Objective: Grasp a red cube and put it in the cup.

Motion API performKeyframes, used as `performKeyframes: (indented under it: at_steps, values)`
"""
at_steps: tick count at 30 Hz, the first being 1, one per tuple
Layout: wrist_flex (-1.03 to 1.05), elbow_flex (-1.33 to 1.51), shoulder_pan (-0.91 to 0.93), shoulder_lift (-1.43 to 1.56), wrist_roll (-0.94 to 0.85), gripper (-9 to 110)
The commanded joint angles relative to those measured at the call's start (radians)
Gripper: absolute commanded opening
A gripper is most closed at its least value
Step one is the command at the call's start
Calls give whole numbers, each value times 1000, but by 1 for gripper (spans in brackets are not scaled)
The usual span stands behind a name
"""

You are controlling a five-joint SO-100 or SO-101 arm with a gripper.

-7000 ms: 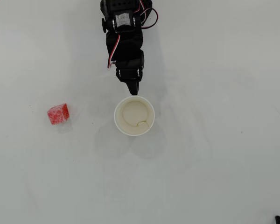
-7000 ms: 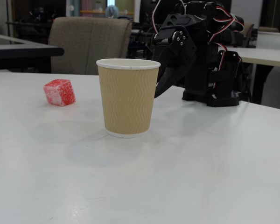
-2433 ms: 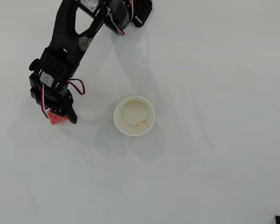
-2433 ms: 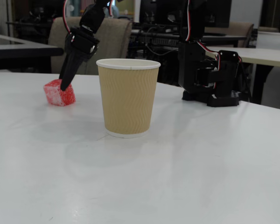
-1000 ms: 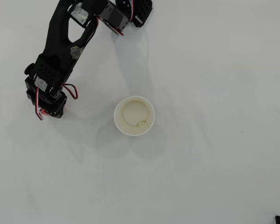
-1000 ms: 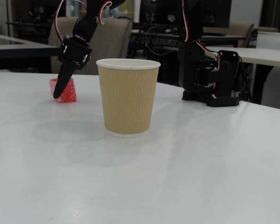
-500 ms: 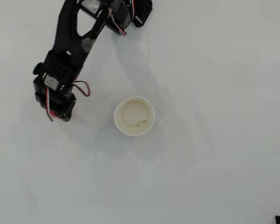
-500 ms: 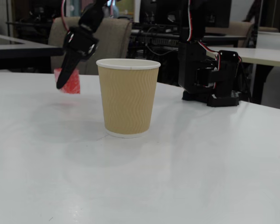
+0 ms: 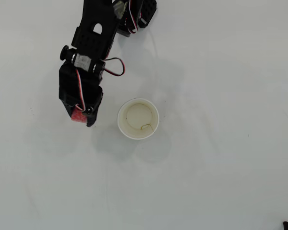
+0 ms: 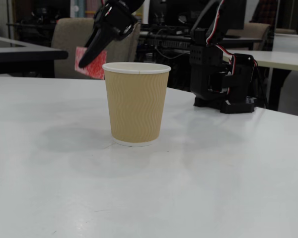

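The cup [image 9: 138, 119] stands near the middle of the white table; from above it shows a white rim and cream inside, and nothing lies in it. In the fixed view the cup [image 10: 136, 101] is tan with a white rim. My gripper [image 9: 81, 115] is shut on the red cube [image 9: 78, 115] and hangs to the left of the cup, apart from it. In the fixed view the gripper [image 10: 89, 59] holds the red cube [image 10: 93, 67] in the air at about rim height, just left of and behind the cup.
The arm's black base [image 10: 223, 79] stands at the back right in the fixed view. The white table [image 9: 221, 167] spreads around the cup. A small dark object [image 9: 285, 224] sits at the bottom right corner in the overhead view.
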Motion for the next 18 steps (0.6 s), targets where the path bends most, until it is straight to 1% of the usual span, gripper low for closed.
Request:
performKeyframes:
  at_steps: [1,8,18]
  values:
    - [-21,-12,-21,97,20,8]
    - [-155,-21,-11,103,37,8]
    - [-135,43,-91,187,92,8]
